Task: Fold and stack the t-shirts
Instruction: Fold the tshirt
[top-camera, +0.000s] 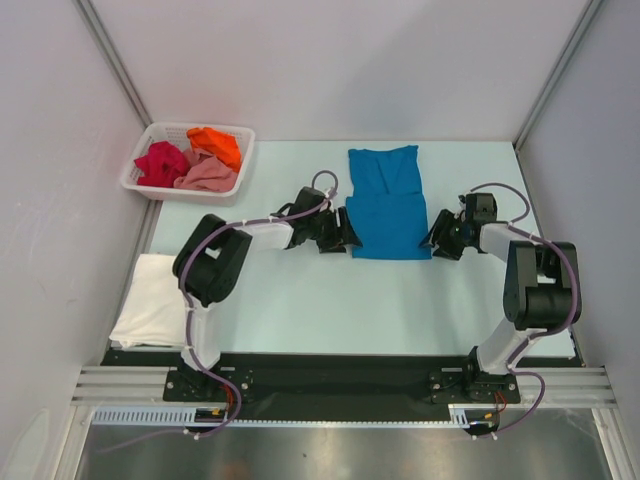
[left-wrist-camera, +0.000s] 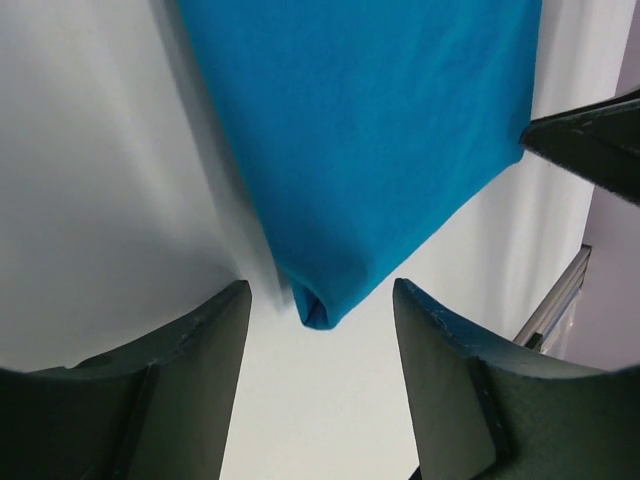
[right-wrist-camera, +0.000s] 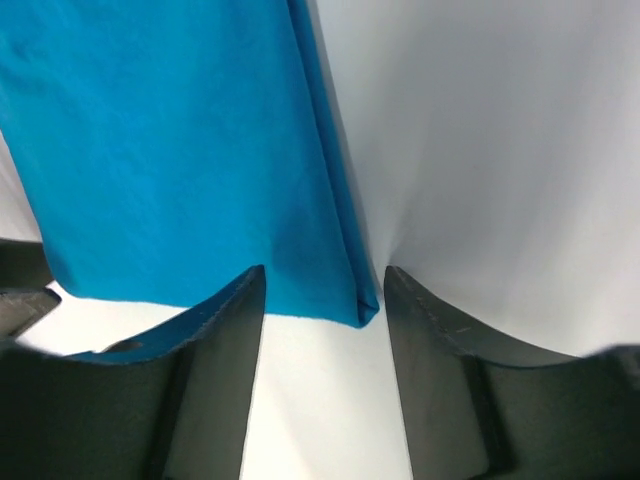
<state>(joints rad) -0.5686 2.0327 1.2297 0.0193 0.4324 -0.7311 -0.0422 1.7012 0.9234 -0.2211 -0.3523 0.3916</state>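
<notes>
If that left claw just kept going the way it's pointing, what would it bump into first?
The left gripper would probably first meet the folded corner of the bright blue t-shirt, which lies just ahead, in line with the gap between its open jaws. How near it is remains unclear.

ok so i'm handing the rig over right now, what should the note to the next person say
Left gripper: open at the blue shirt, near-left corner, not gripping.
Right gripper: open at its near-right corner, not gripping.
Blue shirt: flat mid-table, partly folded into a narrow shape, not stacked.
White shirt: folded, near-left table edge.
Crimson shirt, orange shirt, pink shirt: bunched in the basket, far left.
Left to do: finish the blue, stack it, then the three in the basket.
</notes>
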